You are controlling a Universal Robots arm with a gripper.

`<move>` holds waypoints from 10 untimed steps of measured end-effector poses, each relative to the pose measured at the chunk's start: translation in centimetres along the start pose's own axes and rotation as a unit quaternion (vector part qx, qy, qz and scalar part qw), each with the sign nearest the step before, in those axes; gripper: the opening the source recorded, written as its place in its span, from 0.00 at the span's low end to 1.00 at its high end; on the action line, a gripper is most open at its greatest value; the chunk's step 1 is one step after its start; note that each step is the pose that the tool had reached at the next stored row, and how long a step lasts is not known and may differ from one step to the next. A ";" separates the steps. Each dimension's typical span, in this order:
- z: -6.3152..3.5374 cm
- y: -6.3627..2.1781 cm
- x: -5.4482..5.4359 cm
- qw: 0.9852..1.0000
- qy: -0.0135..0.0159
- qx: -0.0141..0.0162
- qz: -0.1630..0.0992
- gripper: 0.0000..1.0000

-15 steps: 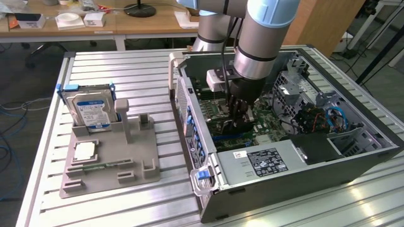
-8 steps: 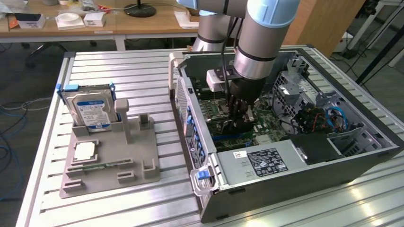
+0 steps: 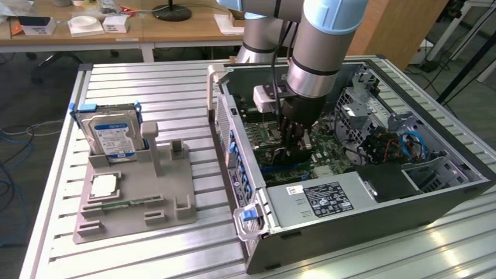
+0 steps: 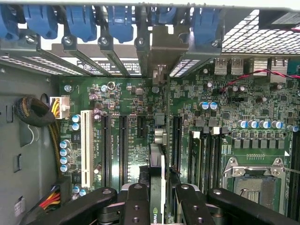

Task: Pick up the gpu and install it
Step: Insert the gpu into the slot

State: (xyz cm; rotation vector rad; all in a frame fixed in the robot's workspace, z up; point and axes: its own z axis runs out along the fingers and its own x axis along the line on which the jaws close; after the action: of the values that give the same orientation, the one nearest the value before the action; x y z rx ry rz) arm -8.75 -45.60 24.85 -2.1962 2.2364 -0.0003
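Note:
In the wrist view the gpu appears edge-on as a thin dark card standing upright over the green motherboard. Its silver bracket reaches the case's rear slot openings. My gripper is shut on the card, with a black finger on each side of it. The card stands between two long black expansion slots. Whether it is seated in a slot I cannot tell. In the exterior view the gripper is lowered deep inside the open computer case.
Blue slot latches line the case's rear wall. A power supply and cable bundles crowd the case. Outside it, a grey fixture holds a blue-labelled hard drive, a chip and a RAM stick.

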 end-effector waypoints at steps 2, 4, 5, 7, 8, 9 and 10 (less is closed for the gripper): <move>0.00 0.00 0.0 1.000 0.000 0.000 0.001 0.26; 0.00 0.00 0.0 1.000 0.000 0.000 0.002 0.26; 0.02 0.00 0.0 1.000 0.000 0.000 0.003 0.26; 0.01 0.00 0.0 1.000 0.000 0.000 0.003 0.26; 0.01 0.00 0.0 1.000 0.000 0.000 0.003 0.26; 0.05 0.01 0.0 1.000 0.000 0.000 0.003 0.26; 0.09 0.01 0.0 1.000 0.000 0.000 0.003 0.26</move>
State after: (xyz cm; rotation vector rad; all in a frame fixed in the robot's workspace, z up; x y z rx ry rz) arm -8.76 -45.64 24.76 -2.1902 2.2430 -0.0010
